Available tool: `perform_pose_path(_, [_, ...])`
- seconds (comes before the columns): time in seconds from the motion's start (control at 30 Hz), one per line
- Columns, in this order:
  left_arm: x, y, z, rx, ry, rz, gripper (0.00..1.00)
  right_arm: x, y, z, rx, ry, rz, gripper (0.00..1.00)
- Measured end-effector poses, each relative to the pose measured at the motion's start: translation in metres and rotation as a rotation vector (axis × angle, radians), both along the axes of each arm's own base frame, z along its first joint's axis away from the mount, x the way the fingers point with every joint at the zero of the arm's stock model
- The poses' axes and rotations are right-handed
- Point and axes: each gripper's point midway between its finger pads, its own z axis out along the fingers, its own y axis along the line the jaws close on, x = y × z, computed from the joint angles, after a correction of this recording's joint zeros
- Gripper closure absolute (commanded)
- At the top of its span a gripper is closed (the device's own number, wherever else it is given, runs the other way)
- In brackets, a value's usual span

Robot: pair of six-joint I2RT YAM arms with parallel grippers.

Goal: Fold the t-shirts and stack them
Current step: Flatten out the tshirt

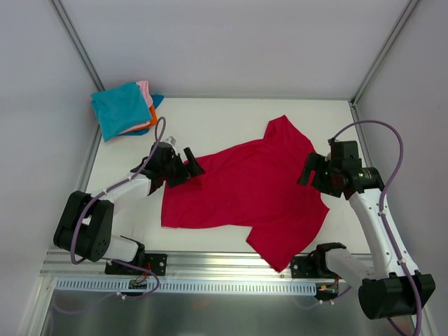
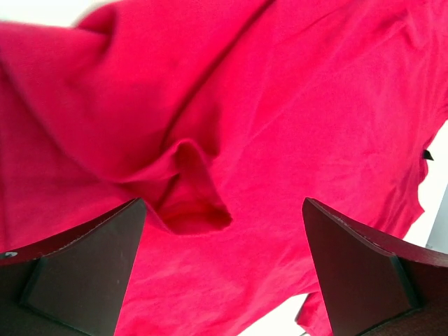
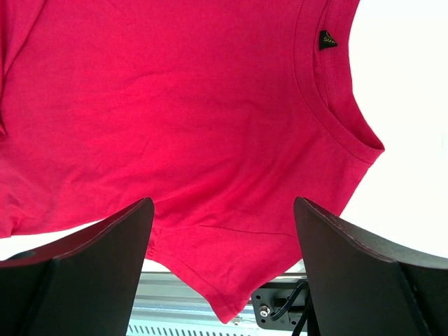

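Observation:
A large red t-shirt (image 1: pixel 245 192) lies spread on the white table (image 1: pixel 210 119), a little rumpled at its left edge. My left gripper (image 1: pixel 190 166) hovers open over that edge. In the left wrist view the red t-shirt (image 2: pixel 294 105) fills the frame, with a raised pucker (image 2: pixel 189 210) between the open fingers (image 2: pixel 77 273). My right gripper (image 1: pixel 309 171) is open at the shirt's right side, near the collar (image 3: pixel 336 112) with its black label (image 3: pixel 327 39). Nothing sits between its fingers (image 3: pixel 364 273). Folded t-shirts (image 1: pixel 124 110) are stacked at the back left, teal on top, with pink, orange and blue edges showing.
One sleeve (image 3: pixel 224 301) of the red shirt reaches over the table's near edge onto the metal rail (image 1: pixel 210 264). Frame posts and white walls close in the left (image 1: pixel 77 49), right (image 1: pixel 381 56) and back sides.

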Motion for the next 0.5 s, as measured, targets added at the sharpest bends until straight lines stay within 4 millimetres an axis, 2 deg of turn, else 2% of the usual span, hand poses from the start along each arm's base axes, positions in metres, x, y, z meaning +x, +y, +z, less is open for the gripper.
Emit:
perform_pose_path(0.3, [0.015,-0.019,0.014,-0.010,-0.024,-0.032,0.04,0.000,0.000,0.000,-0.001,-0.001,0.000,0.14])
perform_pose_path(0.5, [0.021,-0.025,0.028,-0.005,-0.044,-0.041,0.04,0.000,-0.001,0.001,-0.006,-0.006,0.002,0.14])
